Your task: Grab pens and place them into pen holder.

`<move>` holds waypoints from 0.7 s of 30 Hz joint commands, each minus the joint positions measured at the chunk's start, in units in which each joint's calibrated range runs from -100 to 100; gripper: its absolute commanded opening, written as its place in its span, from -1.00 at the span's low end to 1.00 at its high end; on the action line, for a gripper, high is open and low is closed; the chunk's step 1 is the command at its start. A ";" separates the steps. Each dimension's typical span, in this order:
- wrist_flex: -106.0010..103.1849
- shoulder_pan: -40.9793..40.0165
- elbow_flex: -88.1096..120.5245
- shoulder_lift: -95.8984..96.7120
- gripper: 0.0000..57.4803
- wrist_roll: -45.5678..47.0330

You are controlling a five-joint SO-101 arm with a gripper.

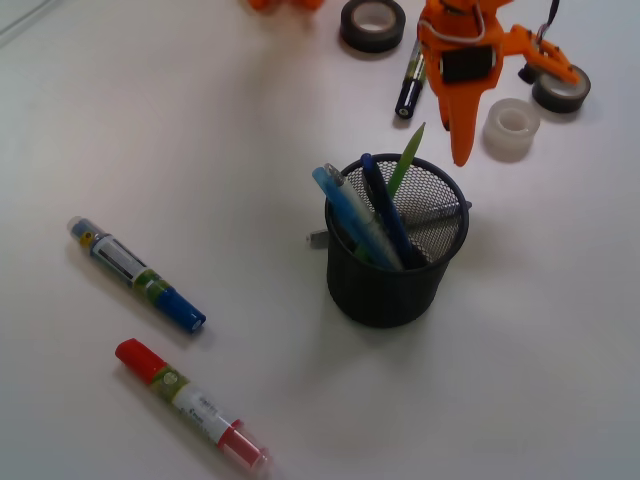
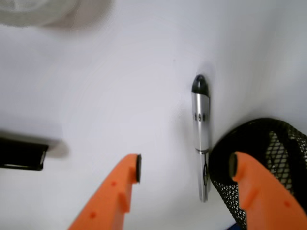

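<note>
So the pen holder point(image 1: 397, 243) sits about mid-table point(image 1: 250, 130) with four pens point(image 1: 370, 215) standing in it, and a fifth pen point(image 2: 201, 139) lies flat on the table right up against its far-left side. Two markers point(image 1: 135, 272) lie over toward the left edge, one nearer the front than the other. Along the back edge there's a tape roll point(image 1: 372, 24), another marker point(image 1: 411, 82) to its right, then two more tape rolls point(image 1: 512, 128) further right.

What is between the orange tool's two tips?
In the wrist view, the open orange tool has bare white table and a silver pen lying flat between its tips, beside the black mesh cup.
</note>
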 commanded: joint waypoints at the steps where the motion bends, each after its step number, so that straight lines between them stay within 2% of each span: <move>1: 4.71 0.67 -11.41 5.12 -0.25 -0.20; 21: 16.26 3.21 -43.83 30.71 -0.25 1.47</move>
